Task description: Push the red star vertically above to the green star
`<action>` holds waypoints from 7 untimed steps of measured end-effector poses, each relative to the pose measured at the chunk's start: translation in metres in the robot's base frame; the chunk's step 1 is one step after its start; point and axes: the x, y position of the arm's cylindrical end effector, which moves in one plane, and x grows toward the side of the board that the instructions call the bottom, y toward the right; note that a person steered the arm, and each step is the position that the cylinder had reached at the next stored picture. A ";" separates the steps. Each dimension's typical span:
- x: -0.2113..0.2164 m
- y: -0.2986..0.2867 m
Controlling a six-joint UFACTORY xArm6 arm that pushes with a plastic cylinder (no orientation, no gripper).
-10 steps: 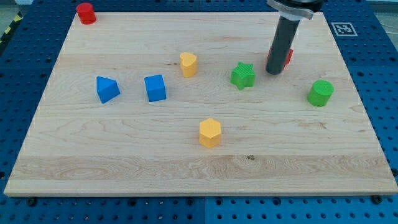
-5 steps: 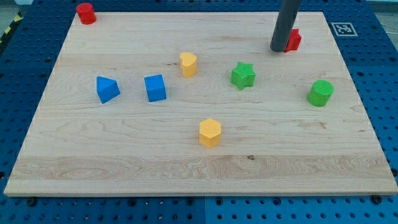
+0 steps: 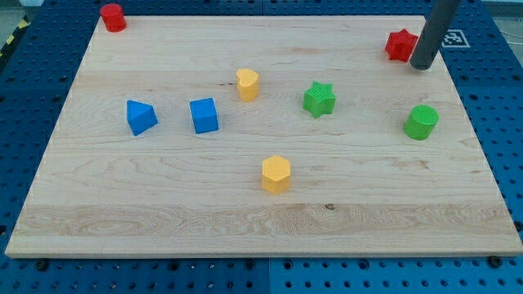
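The red star [image 3: 400,45] lies near the board's top right corner. The green star [image 3: 319,99] lies lower and to the left of it, right of the board's middle. My tip [image 3: 422,66] is just right of the red star, close to its lower right side, near the board's right edge. The rod rises out of the view's top.
A green cylinder [image 3: 421,122] stands at the right. A yellow block [image 3: 248,84] lies left of the green star. A blue cube [image 3: 204,115] and a blue wedge [image 3: 140,117] lie at left. A yellow hexagonal block [image 3: 276,173] sits lower middle. A red cylinder [image 3: 113,17] stands top left.
The red star has moved up and right toward the top right corner. My tip went from the star's left side, up the board, then around to its right side.
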 end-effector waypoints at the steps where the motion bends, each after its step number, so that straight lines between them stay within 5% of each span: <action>1: -0.013 0.003; 3: -0.051 0.003; 7: -0.053 -0.004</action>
